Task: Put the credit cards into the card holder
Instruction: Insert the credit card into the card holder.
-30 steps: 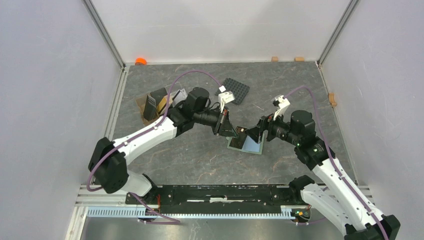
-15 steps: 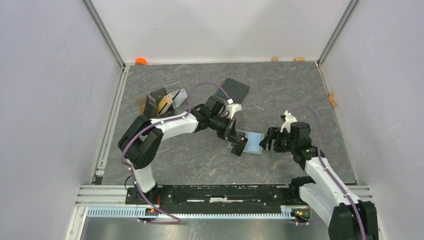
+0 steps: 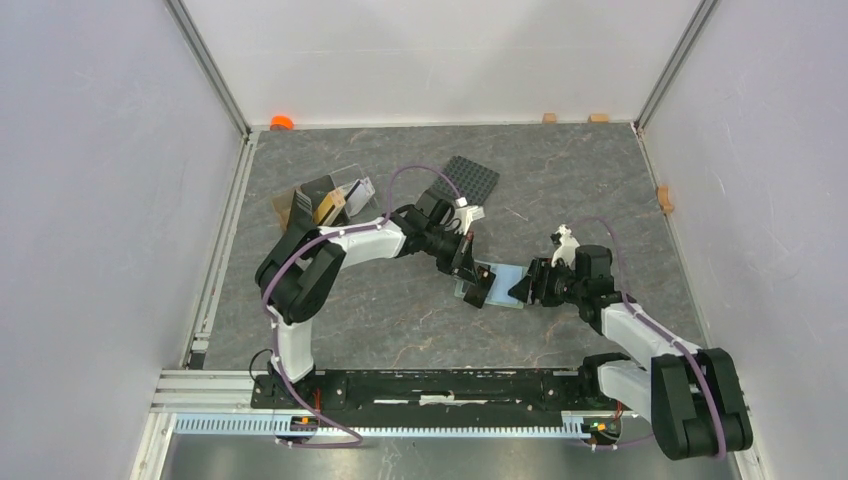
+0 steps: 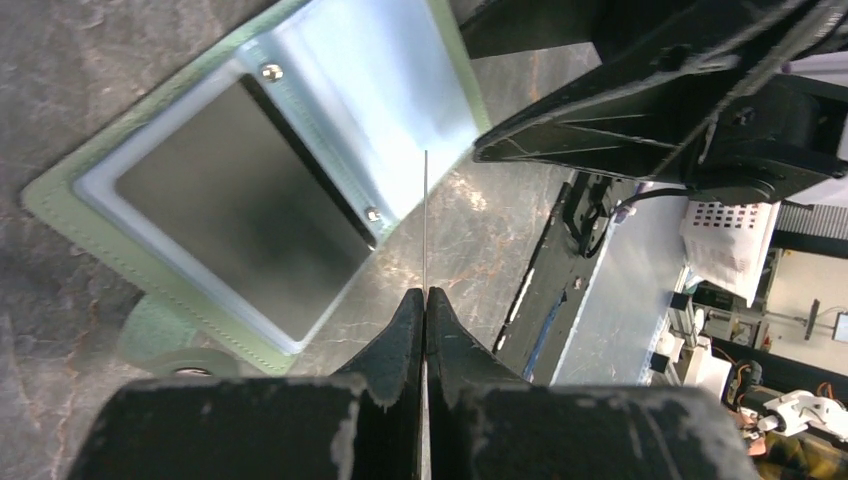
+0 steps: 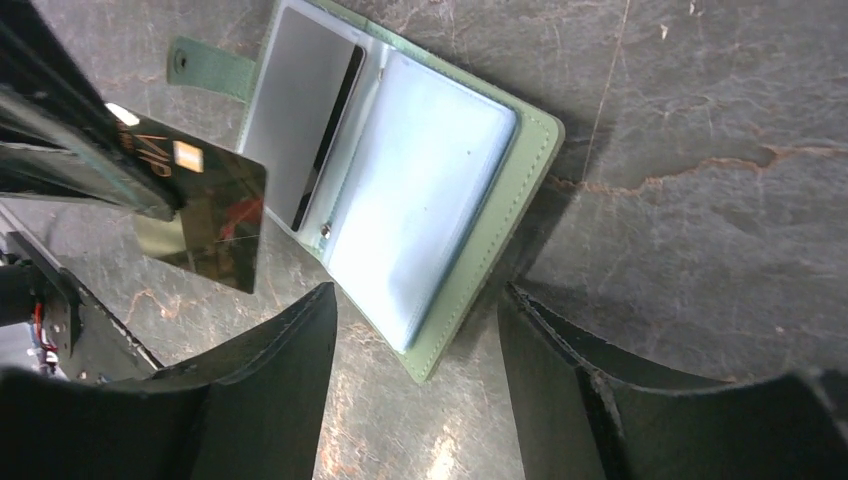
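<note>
Left gripper tight on one dark card above one open card holder; right gripper open at its edge.

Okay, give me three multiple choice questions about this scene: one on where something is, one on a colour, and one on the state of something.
1. Where is the card holder?
A. against the back wall
B. flat on the table, between the two grippers
C. lifted up in the air

2. What colour is the card holder's outer border?
A. sage green
B. red
C. white

3. How is the left gripper?
A. wide open and empty
B. shut on a credit card
C. out of every view

Answers:
1 B: it lies open on the table with the left gripper at one side and the open right gripper at the other.
2 A: a green edge frames the pale blue inside.
3 B: its fingers pinch the dark card, which is seen edge-on in the left wrist view.
</note>
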Tool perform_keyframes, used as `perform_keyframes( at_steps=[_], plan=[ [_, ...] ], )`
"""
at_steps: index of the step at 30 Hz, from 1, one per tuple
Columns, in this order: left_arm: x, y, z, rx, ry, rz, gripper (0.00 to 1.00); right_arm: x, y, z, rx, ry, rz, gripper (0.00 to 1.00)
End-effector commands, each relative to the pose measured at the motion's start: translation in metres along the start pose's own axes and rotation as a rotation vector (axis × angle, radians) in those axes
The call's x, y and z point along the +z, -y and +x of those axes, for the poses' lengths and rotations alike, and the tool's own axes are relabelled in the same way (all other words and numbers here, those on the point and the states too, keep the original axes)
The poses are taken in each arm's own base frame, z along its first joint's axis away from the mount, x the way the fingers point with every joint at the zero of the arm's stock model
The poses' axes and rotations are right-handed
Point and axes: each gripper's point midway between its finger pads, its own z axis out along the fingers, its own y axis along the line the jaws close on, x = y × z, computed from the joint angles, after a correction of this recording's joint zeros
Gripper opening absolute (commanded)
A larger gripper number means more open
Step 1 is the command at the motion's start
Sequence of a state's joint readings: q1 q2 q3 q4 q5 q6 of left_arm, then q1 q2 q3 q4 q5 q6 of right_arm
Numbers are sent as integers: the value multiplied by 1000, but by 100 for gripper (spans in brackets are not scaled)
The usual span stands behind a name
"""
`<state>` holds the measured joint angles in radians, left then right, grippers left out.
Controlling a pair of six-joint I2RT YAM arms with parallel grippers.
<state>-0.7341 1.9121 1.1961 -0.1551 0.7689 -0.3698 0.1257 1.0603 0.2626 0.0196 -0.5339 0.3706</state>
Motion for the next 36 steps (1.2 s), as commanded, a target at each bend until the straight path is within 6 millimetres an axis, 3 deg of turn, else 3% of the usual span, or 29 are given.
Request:
perform_keyframes(
  at_steps=[1, 9, 20, 25, 36],
  plan=[
    [-1, -5, -12, -31, 20, 21, 2, 7, -5, -6, 0, 29, -54, 64],
    [0, -33, -9, -107, 20, -15, 2, 17, -1, 3, 62, 8, -65, 53],
    [0, -28, -12, -150, 42, 44, 2, 28, 7, 11, 123, -42, -52, 7],
    [-5, -28, -18, -185, 61, 66, 2, 28, 13, 15, 120, -50, -21, 0],
    [-7, -43, -21, -291, 50, 59, 2, 27, 18, 12, 96, -58, 15, 0]
  ],
)
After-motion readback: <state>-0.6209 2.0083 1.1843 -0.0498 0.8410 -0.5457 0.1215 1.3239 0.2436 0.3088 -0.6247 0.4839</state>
